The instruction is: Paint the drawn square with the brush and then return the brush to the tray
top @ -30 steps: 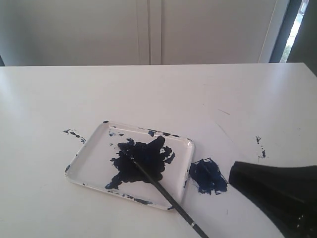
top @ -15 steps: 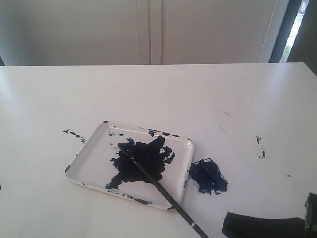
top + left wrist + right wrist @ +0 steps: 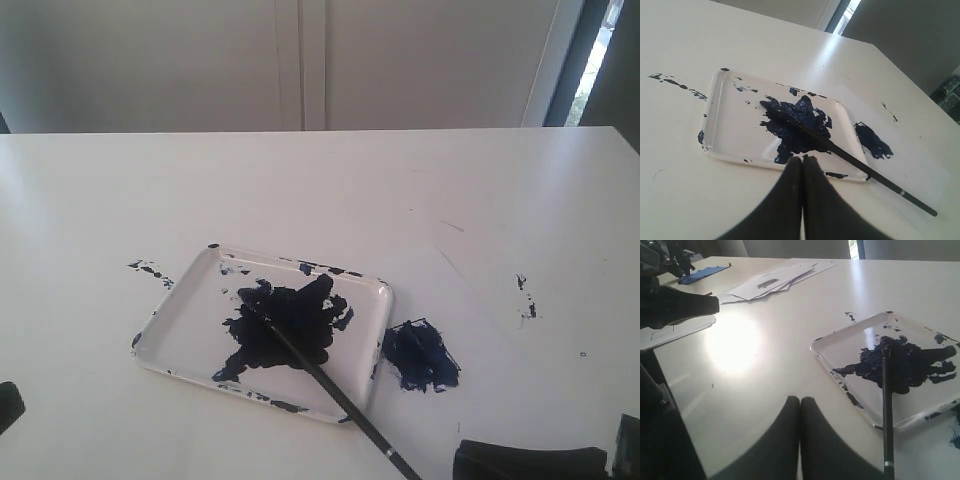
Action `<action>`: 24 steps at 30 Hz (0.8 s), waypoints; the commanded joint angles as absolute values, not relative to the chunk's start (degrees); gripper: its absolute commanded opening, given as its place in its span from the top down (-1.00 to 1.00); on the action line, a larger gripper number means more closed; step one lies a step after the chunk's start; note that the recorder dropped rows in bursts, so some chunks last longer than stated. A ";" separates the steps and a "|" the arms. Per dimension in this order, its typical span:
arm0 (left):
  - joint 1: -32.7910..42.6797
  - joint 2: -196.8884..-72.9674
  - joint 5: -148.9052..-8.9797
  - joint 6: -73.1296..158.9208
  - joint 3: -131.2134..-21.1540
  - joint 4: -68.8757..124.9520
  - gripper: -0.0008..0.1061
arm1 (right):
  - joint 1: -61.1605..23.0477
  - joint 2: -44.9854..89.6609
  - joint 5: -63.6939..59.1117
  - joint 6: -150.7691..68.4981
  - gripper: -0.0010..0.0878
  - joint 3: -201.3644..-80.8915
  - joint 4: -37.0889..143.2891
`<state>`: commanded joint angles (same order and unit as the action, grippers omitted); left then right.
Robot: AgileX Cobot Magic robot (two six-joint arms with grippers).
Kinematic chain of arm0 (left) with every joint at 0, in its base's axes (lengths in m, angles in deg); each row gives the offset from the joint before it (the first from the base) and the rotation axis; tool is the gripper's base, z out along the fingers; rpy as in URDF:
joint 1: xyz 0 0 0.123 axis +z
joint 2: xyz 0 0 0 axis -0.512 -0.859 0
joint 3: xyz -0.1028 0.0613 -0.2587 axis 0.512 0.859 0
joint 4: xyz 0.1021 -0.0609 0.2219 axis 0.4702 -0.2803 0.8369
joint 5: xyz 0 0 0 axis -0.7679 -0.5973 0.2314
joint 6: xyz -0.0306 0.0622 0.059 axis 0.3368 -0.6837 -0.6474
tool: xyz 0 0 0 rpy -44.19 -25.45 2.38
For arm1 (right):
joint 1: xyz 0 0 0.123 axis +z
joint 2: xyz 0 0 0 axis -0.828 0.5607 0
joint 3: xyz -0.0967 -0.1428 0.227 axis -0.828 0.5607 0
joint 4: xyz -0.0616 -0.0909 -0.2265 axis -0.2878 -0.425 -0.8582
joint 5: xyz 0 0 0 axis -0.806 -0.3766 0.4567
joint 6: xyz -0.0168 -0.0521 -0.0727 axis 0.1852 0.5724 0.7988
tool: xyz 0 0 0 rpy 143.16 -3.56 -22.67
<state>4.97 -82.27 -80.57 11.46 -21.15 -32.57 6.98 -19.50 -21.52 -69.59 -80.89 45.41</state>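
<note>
Brush [image 3: 345, 402] tip in tray [image 3: 188, 318], handle overhanging near rim.

A white table [image 3: 330, 180] fills most of the exterior view. Behind it stands a pale grey wall [image 3: 140, 60] of flat panels, with a vertical strip [image 3: 312, 60] at its middle. At far right a dark frame [image 3: 572, 60] borders a narrow window [image 3: 603, 45] bright with daylight. In the right wrist view a strong glare [image 3: 732, 342] lies on the tabletop, with loose white papers [image 3: 772, 280] beyond it.

Exterior view's bottom edge cuts off the brush [image 3: 340, 398] handle.
</note>
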 joint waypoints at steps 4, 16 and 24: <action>4.97 -82.27 -80.57 11.17 -21.15 -32.57 0.99 | 6.98 -19.50 -21.52 -69.59 0.98 -80.89 45.30; 4.97 -82.27 -80.57 11.05 -21.15 -32.57 0.99 | 6.73 -25.80 -21.42 -69.59 0.98 -80.89 45.30; 4.97 -82.27 -80.57 11.05 -21.15 -32.57 0.99 | 1.90 -37.66 -21.42 -69.59 0.98 -80.89 45.30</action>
